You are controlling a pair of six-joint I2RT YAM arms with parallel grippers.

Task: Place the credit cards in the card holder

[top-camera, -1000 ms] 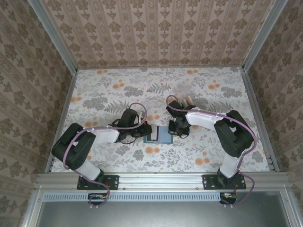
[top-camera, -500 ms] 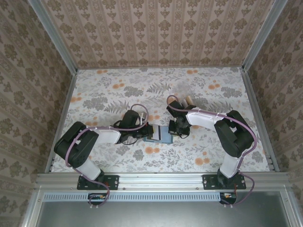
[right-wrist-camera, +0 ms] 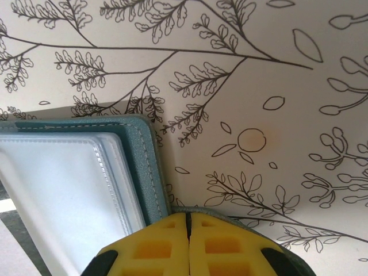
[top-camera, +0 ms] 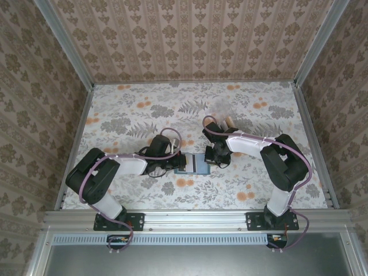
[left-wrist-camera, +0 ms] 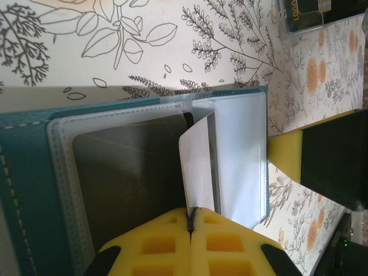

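The surface (top-camera: 259, 115) carries a floral print and is enclosed on three sides by patterned walls (top-camera: 190, 34). A small tan item (top-camera: 227, 122) lies beyond the right arm, apart from the work area; its nature cannot be made out. In the left wrist view a clear case (left-wrist-camera: 302, 17) with dark contents lies at the upper right, cut off by the frame edge, its lettering unreadable. From above, both arms converge on the near half of the surface, and their wrists cover part of the card holder (top-camera: 194, 165), which lies open and flat between them. The left end effector (left-wrist-camera: 191, 224) is closed narrow, pinching the near edge of a white card (left-wrist-camera: 198, 164). This card stands tilted over the fold of the card holder, its far end at the pocket mouths; whether it has entered a slot cannot be told. The right end effector (right-wrist-camera: 187, 221) is closed narrow on the teal cover at the right side of the card holder. The cover is textured teal with pale stitching and holds clear plastic pockets: the left pocket shows dark grey, the right pocket pale white-blue. The yellow fingers hide the near edge of the pockets in both wrist views
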